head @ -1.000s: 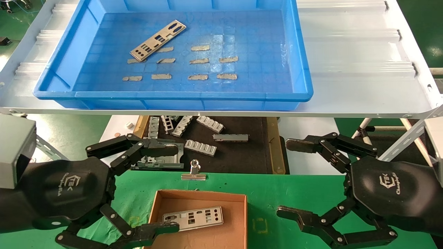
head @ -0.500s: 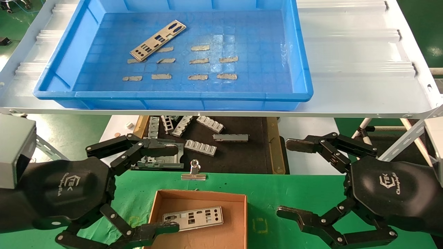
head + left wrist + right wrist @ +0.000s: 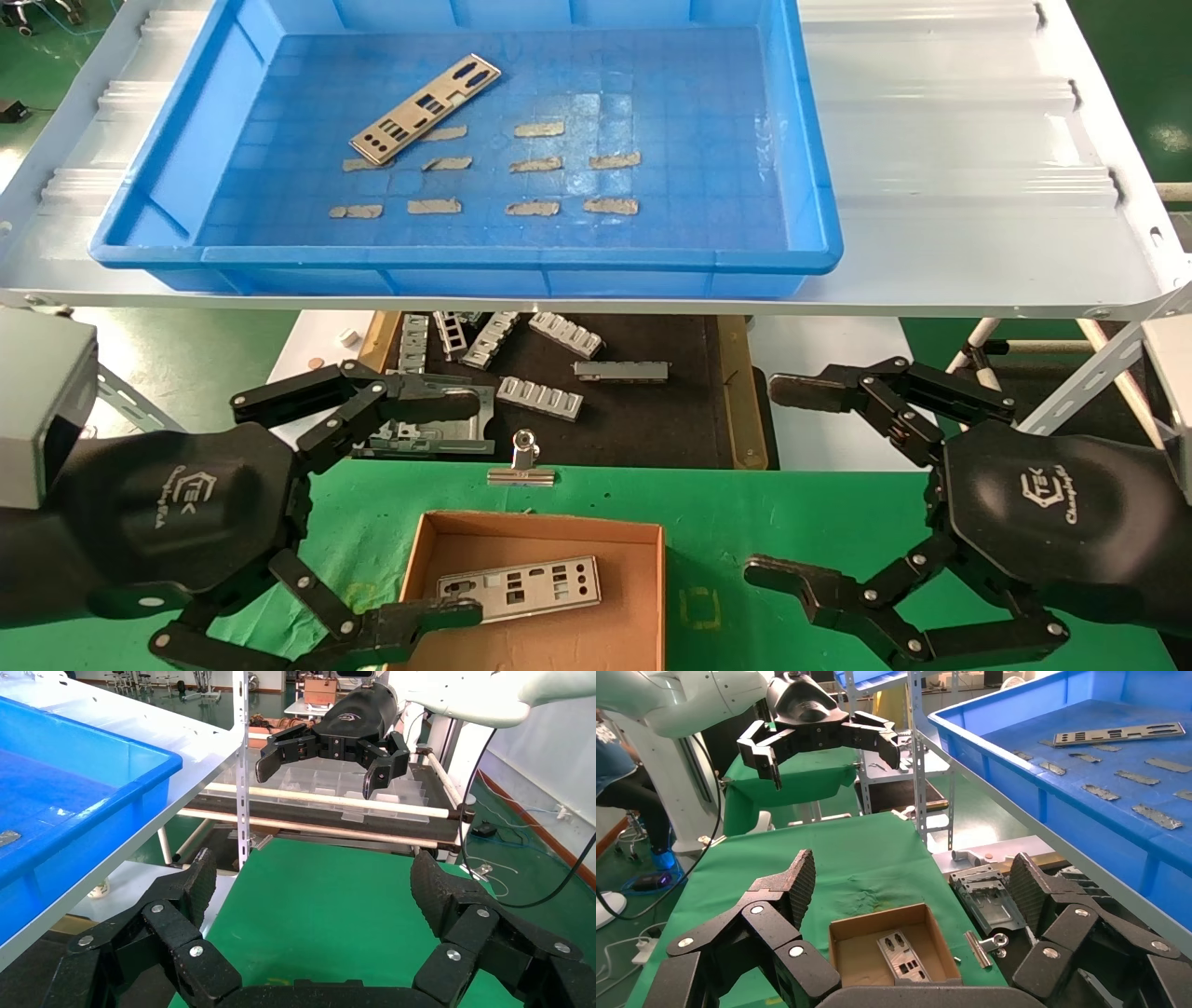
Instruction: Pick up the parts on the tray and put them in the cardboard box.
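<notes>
Both grippers idle, wide open, holding nothing.
You've got one punched silver strip (image 3: 425, 110) flat on the blue tray's (image 3: 466, 256) grid floor w/ tan tape scraps (image 3: 532, 208); another strip (image 3: 519, 588) in the cardboard box (image 3: 643, 596). Left gripper (image 3: 447, 508) beside box, right gripper (image 3: 773, 480) over green mat (image 3: 745, 508). Binder clip (image 3: 521, 463) just behind box.

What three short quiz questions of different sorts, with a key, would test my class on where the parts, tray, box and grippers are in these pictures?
1. True or false: the cardboard box is empty.
2. How many parts lie in the blue tray?
A. none B. one C. three
3. Fill in: both the left gripper and the right gripper have their fingers ____.

Key:
1. False; one part in the box lies flat there.
2. B; one part in the tray lies among tape scraps.
3. Open, holding nothing.
</notes>
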Robot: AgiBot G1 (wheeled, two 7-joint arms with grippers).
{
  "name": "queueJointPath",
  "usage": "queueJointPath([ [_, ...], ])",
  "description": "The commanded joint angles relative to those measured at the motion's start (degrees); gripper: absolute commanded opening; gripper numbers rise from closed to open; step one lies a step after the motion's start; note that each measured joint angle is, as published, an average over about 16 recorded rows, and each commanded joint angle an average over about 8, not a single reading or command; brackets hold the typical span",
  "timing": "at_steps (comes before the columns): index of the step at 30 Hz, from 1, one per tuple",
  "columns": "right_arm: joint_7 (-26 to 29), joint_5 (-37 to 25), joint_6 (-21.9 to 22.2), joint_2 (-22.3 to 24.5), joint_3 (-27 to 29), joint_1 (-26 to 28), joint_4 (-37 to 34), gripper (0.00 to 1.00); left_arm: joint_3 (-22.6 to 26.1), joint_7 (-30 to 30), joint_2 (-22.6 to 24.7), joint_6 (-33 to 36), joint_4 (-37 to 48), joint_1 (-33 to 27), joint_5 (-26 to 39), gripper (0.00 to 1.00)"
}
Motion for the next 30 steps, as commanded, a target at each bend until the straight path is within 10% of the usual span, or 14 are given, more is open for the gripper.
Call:
queueJointPath([
  [1, 0.0, 0.0, 0.0, 0.0, 0.0, 0.0, 0.0, 1.00, 0.0, 0.0, 0.0, 0.0, 0.0, 0.0, 0.0, 1.00],
  [30, 0.0, 0.0, 0.0, 0.0, 0.0, 0.0, 0.0, 1.00, 0.0, 0.0, 0.0, 0.0, 0.0, 0.0, 0.0, 1.00],
])
